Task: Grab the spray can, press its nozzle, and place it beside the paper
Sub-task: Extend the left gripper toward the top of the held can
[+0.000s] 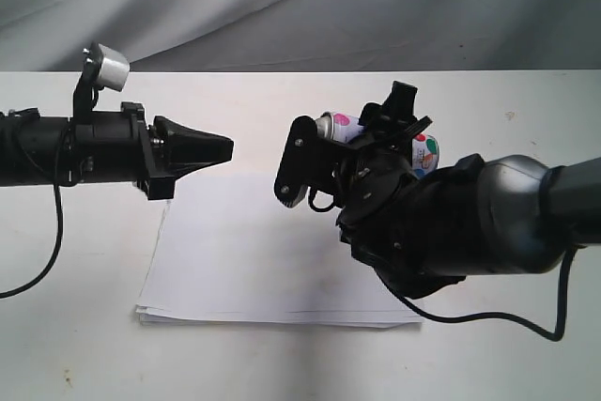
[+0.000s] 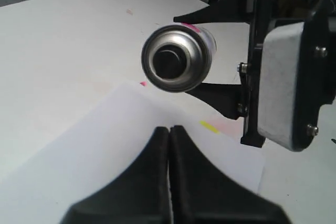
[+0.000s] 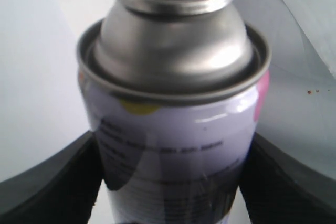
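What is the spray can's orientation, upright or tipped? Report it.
Tipped sideways: the right gripper holds the spray can horizontal, top facing the left gripper.

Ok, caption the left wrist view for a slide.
Shut left gripper faces the nozzle of the spray can, held sideways by the right gripper; paper lies below.

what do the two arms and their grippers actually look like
Both are mostly matte black. The left gripper has wedge-shaped jaws tapering to a point, a small silver-white camera on a black bracket above, and a thin black cable. The right gripper has broad black jaws, a silver screw in its housing, a glossy grey rounded link behind, and its own black cord.
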Robot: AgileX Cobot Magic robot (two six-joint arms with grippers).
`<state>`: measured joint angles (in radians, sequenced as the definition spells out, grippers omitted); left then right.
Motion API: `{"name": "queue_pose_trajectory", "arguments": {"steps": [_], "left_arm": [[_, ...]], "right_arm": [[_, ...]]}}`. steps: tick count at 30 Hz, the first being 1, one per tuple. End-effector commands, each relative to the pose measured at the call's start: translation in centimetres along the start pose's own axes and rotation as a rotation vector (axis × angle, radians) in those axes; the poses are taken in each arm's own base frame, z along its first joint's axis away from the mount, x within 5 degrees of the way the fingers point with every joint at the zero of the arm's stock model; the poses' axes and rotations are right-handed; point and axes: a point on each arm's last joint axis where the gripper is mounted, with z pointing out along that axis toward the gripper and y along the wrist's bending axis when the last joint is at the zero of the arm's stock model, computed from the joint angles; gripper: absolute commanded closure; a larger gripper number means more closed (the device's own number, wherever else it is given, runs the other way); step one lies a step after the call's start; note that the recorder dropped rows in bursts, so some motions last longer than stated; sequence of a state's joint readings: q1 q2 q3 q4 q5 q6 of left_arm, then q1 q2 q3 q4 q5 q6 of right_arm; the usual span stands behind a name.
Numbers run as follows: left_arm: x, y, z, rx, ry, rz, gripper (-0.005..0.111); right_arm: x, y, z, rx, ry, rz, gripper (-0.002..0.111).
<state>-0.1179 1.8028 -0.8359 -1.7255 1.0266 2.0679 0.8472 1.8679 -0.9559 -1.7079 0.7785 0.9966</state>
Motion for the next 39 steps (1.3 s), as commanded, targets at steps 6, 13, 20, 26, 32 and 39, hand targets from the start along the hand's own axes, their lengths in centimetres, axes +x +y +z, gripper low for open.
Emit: {"name": "queue_pose_trajectory", "arguments": {"steps": [6, 13, 20, 26, 32, 39], "left_arm": [[-0.9, 0.7, 1.0, 0.119, -0.087, 0.017, 0.107], [-2.8, 0.5, 2.1, 0.129, -0.099, 0.090, 0.107], [-3.2, 1.0, 3.7, 0.125, -0.054, 0.142, 0.107], [-2.3, 2.7, 5.0, 0.130, -0.013, 0.147, 0.107], [-1.8, 3.2, 5.6, 0.155, 0.003, 0.136, 0.107], [-1.7, 3.2, 5.6, 0.160, 0.008, 0.149, 0.107]], "right_arm": [[-0.1, -0.8, -0.3, 0.056, -0.005, -0.024, 0.108], [-0.1, -0.8, -0.3, 0.056, -0.005, -0.024, 0.108], [-0.1, -0.8, -0.3, 0.056, -0.005, -0.024, 0.108], [-0.1, -0.8, -0.3, 0.056, -0.005, -0.024, 0.108], [-0.1, -0.8, -0.3, 0.056, -0.005, -0.024, 0.108], [-0.1, -0.8, -0.3, 0.056, -0.005, -0.024, 0.108]]}}
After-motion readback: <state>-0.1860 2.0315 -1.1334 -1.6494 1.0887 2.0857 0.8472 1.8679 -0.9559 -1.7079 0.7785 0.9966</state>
